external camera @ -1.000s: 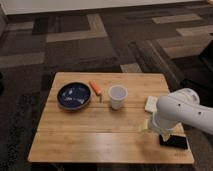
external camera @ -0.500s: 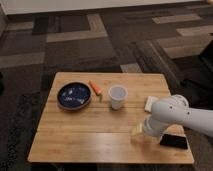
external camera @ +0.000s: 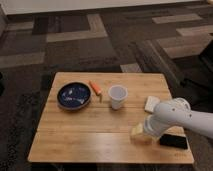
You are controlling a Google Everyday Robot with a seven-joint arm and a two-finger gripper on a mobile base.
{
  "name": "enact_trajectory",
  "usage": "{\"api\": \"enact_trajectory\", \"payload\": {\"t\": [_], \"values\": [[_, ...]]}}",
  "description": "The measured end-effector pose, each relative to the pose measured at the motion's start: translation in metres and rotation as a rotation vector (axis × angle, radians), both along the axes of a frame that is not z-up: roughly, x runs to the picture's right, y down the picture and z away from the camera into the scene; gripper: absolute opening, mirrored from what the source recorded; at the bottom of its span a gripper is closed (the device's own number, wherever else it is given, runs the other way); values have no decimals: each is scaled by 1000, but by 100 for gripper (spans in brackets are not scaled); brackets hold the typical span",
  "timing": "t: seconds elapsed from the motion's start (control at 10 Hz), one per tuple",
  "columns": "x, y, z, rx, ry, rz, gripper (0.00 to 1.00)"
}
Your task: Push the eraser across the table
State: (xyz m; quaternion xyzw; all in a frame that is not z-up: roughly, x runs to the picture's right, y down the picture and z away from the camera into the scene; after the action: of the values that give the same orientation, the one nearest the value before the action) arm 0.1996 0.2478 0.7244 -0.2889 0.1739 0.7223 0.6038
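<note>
My pincer (external camera: pixel 140 134) (aperture indiscernible) hovers low over the table (external camera: pixel 90 145); eraser (external camera: pixel 173 141) lies right of it, push remaining.

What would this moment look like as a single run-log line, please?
pincer: low over table, front right | eraser: flat near right edge, in front of arm | cup: upright, centre | push: no contact seen
</note>
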Motion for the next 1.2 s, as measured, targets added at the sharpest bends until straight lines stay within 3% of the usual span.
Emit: {"api": "enact_trajectory", "payload": {"t": [0.2,0.6,0.7,0.8,1.0,1.2], "values": [[16,3,-1,5,7,4,65],[51,34,2,-66,40,54,65],[67,29,-3,-62,69,65,65],[97,16,-16,-38,124,55,65],[146,-14,-60,10,250,44,65],[175,-22,-91,30,332,62,65]]}}
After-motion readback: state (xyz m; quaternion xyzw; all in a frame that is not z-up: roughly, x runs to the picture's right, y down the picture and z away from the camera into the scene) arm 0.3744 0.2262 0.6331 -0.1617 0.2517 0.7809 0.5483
